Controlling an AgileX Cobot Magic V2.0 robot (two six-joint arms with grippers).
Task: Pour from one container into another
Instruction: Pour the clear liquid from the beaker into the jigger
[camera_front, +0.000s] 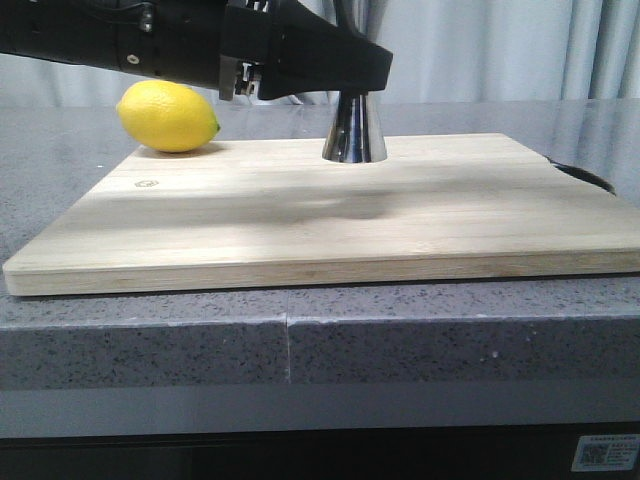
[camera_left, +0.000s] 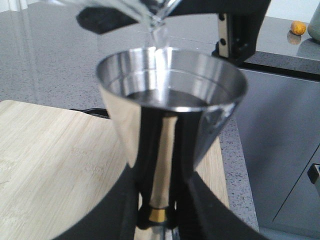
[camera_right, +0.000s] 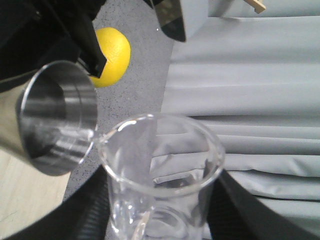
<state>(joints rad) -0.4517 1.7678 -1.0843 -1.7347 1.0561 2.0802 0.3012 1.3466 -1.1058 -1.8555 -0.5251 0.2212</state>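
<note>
Pour well under way. In the left wrist view, steel jigger (camera_left: 170, 107) fills the centre of frame, clamped at its gold-banded waist by the left gripper (camera_left: 159, 212), fingers (camera_left: 112, 210) pressed against both sides. Glass beaker (camera_left: 135, 12) tipped at the upper edge, lip just above the jigger's rim, thin clear stream falling in; liquid already pooled inside the upper cone. In the right wrist view, beaker (camera_right: 162, 172) at lower centre, gripped around its body by the right gripper (camera_right: 160, 210), lip almost touching the jigger (camera_right: 55, 117) at left. Front view: only the jigger's lower cone (camera_front: 354, 128) visible, held above the bamboo cutting board (camera_front: 320, 215); lemon (camera_front: 167, 116) upper left. Remaining, likely: finishing the pour, righting the beaker. Level left inside the beaker unclear.
</note>
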